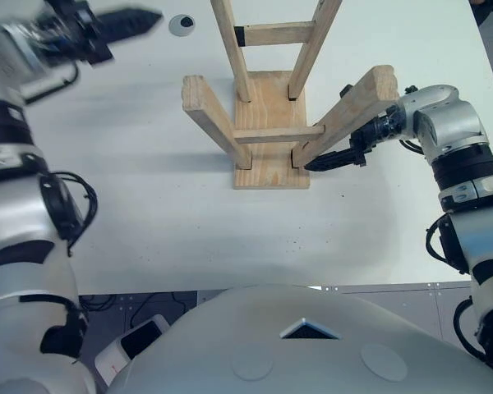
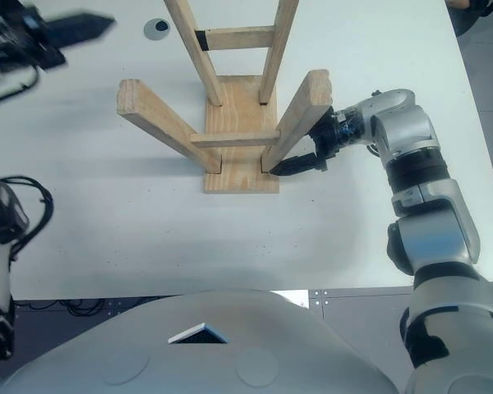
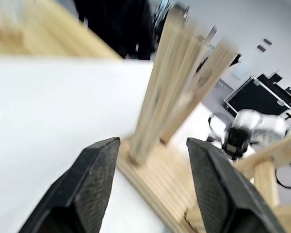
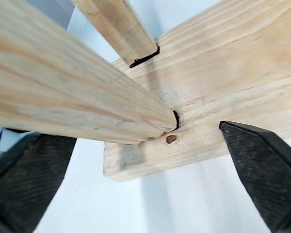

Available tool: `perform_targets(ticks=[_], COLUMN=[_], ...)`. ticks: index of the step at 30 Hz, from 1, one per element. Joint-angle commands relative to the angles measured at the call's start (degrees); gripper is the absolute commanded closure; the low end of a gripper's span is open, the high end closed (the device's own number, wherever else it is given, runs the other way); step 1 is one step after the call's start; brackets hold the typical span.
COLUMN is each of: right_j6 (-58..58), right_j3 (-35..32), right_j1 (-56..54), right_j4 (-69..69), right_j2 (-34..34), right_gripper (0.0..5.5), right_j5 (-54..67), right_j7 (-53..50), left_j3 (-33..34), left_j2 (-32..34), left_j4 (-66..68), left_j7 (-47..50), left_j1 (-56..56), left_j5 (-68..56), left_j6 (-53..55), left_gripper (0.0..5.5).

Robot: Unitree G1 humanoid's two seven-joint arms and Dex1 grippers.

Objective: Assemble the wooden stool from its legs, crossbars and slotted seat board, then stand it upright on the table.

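The two far pale wooden legs (image 1: 311,49) rising from the flat pale wooden seat board (image 1: 267,164) run off the upper edge of the head views, so their tops are cut off. Beyond the board, to its left, a small round grey-and-black disc (image 1: 181,25) is too small to identify. Farther left of the board, the black left gripper (image 1: 148,18) is smeared. In the left wrist view the legs above the board blur together.

White table (image 1: 148,213) over grey floor (image 2: 486,98)
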Motion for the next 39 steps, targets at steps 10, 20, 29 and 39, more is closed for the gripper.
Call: perform_targets(ticks=[10,20,29,39], right_j6=[-3.25,19.63,6.79,-3.65], right_j3=[-9.37,-17.31,-16.11,-17.86], right_j1=[16.37,33.49,27.48,30.57], right_j4=[-17.83,-52.29,-42.08,-37.11], right_j2=[-10.81,-5.72,-0.01,-3.64], right_gripper=[0.12,0.12,0.12,0.12], right_j5=[-1.32,18.98,11.89,7.88], right_j7=[-5.64,-18.31,-25.29,-24.02], left_j3=[3.9,4.08,-3.97,-11.66], left_j2=[-13.78,-17.87,-16.71,-1.83], left_j4=[-8.06,-23.32,-42.75,-34.45], left_j7=[11.33,15.65,8.64,4.14], left_j1=[15.7,25.18,32.49,38.62], left_j5=[-4.41,-12.05,-21.86,-3.52], left_j6=[-10.22,-3.59,3.37,-18.88], left_gripper=[2.98,2.98,2.98,2.98])
